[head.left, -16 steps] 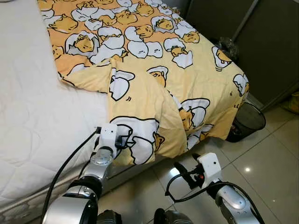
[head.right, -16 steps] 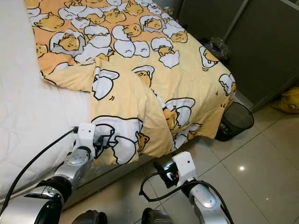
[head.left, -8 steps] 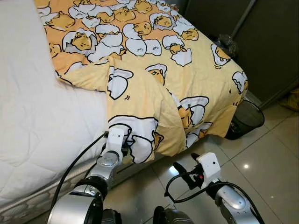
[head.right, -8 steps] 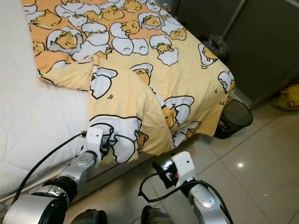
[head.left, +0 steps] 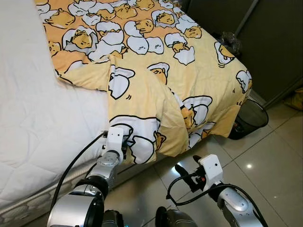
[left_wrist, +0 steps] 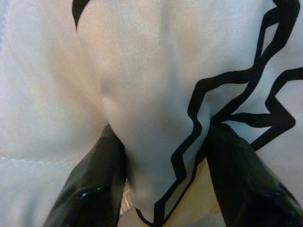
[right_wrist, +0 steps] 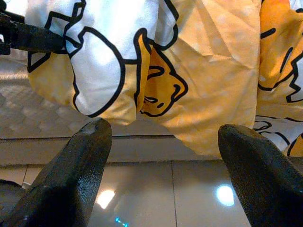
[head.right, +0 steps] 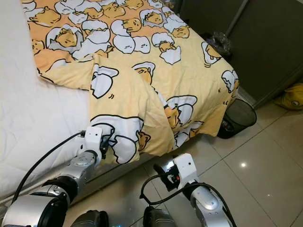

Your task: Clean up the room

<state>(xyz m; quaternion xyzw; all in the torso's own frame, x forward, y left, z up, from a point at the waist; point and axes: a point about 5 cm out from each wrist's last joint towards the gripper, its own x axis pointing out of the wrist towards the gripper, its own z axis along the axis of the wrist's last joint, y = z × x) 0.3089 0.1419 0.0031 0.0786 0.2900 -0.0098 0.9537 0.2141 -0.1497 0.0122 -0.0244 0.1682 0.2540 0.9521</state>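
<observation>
Yellow blanket (head.left: 156,85) corner sits between open jaws of left claw (left_wrist: 163,189); right claw (right_wrist: 163,156) gapes, holding nothing.

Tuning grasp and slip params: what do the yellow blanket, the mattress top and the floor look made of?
Yellow blanket: thin woven fabric, probably cotton or polyester, matte; it creases and drapes limply over the bed edge. Mattress top: white quilted textile, with stitched padded lines. Floor: glossy tile, likely ceramic, with grout lines and lamp glints. The left gripper has blanket cloth bunched between its jaws.
</observation>
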